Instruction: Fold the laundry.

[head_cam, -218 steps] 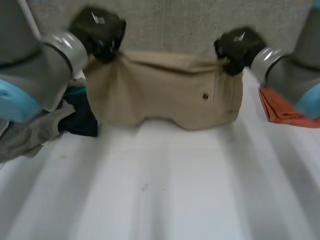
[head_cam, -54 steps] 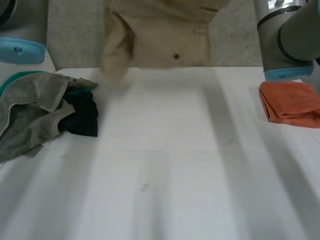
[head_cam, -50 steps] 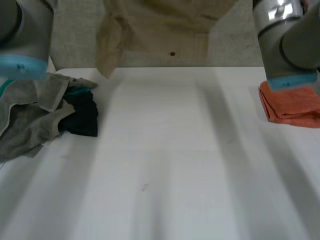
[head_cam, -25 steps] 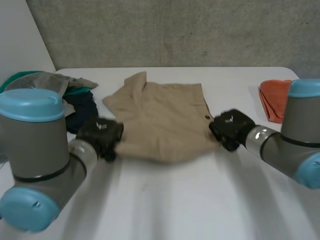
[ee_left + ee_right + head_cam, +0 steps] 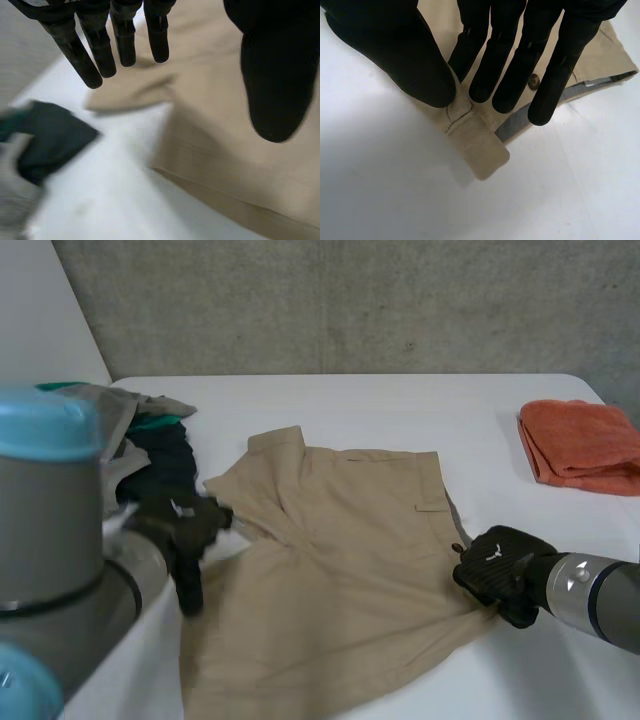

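Head view. The khaki shorts lie spread on the white table, waistband toward the right arm, with wrinkles and an upturned flap at the far left corner. No fold has been made in them. The left hand is at the shorts' left edge and the right hand at their right edge, on the waistband. An orange cloth sits folded at the table's far right, well apart from the shorts. A heap of unfolded clothes in grey, teal and dark lies at the far left.

Left wrist view. The left hand has straight, spread fingers with the thumb held wide. It hovers over the shorts' edge and grasps nothing. A dark garment from the heap lies beside it on the table.

Right wrist view. The right hand pinches the waistband end between thumb and fingers, just beside the button. The cloth rests on the table.

Progress (judgement). Early: one item looks finished and set aside. The shorts are laid out but need smoothing, then folding. The heap is untouched.
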Controlling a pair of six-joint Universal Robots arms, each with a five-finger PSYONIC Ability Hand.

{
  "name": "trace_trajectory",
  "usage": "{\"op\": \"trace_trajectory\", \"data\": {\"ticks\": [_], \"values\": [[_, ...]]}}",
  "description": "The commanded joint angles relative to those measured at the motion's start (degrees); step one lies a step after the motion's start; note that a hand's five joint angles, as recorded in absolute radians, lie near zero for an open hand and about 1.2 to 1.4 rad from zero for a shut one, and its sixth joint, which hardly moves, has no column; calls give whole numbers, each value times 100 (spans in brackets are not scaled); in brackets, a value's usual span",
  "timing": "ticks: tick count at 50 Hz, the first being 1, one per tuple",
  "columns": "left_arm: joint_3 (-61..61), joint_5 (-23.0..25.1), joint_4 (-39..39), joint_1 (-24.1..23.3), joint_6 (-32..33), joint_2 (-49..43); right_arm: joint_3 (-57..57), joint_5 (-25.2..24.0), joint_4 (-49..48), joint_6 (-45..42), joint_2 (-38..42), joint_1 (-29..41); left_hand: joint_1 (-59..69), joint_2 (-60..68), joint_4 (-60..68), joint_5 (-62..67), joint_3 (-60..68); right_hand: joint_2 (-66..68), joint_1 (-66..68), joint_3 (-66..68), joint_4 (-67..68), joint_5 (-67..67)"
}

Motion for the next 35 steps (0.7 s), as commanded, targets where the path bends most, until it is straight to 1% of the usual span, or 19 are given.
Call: {"op": "trace_trajectory", "data": {"ticks": [1, 5, 9, 14, 16, 21, 26, 29, 30, 31, 32, 33, 34, 35], "values": [[584, 601, 1546, 889, 762, -837, 302, -183, -655, 563, -59, 110, 742, 803, 819, 858, 782, 1215, 1666, 1118, 1119, 1221], [1111, 1173, 2118, 1127, 1166, -1461, 399, -165, -927, 686, -94, 225, 1063, 1124, 1139, 1179, 1103, 1215, 1666, 1118, 1119, 1221], [1770, 1534, 2242, 1215, 1421, -2182, 478, -183, -1112, 783, -138, 295, 1063, 1124, 1139, 1179, 1103, 1215, 1666, 1118, 1119, 1221], [2605, 1561, 1979, 1242, 1615, -3035, 539, -157, -1349, 932, -138, 357, 1147, 1208, 1223, 1263, 1187, 1215, 1666, 1118, 1119, 1221], [2938, 1569, 1690, 1233, 1694, -3342, 583, -157, -1437, 950, -147, 374, 1130, 1192, 1207, 1246, 1171, 1215, 1666, 1118, 1119, 1221], [3353, 1613, 1205, 1163, 1808, -3747, 636, -165, -1543, 976, -147, 365, 1113, 1175, 1190, 1229, 1154, 1215, 1666, 1118, 1119, 1221], [3529, 1596, 1143, 1066, 1844, -3985, 636, -183, -1604, 976, -130, 330, 1281, 1342, 1357, 1397, 1321, 1215, 1666, 1118, 1119, 1221], [3564, 1534, 1152, 1031, 1844, -4047, 628, -183, -1640, 976, -121, 304, 2589, 2650, 2665, 2705, 2629, 1215, 1666, 1118, 1119, 1221], [3573, 1508, 1161, 1031, 1844, -4055, 628, -183, -1648, 976, -129, 304, 3210, 3271, 3286, 3326, 3250, 1215, 1666, 1118, 1119, 1221], [3591, 1438, 1178, 1022, 1826, -4038, 628, -183, -1657, 985, -130, 304, 5348, 5409, 5424, 5464, 5388, 1215, 1666, 1118, 1119, 1221], [3600, 1385, 1187, 1031, 1817, -4029, 636, -183, -1666, 985, -138, 304, 6017, 6078, 6093, 6133, 6057, 1215, 1666, 1118, 1119, 1221], [3600, 1315, 1213, 1031, 1809, -4012, 636, -183, -1675, 985, -138, 304, 6023, 6085, 6100, 6139, 6064, 1215, 1666, 1118, 1119, 1221], [3591, 1088, 1231, 1040, 1765, -3933, 636, -174, -1692, 994, -147, 313, 6023, 6085, 6100, 6139, 6064, 1215, 1666, 1118, 1119, 1221], [3565, 982, 1248, 1031, 1730, -3889, 636, -174, -1692, 994, -147, 321, 6023, 6085, 6100, 6139, 6064, 1215, 1666, 1118, 1119, 1221]]}}
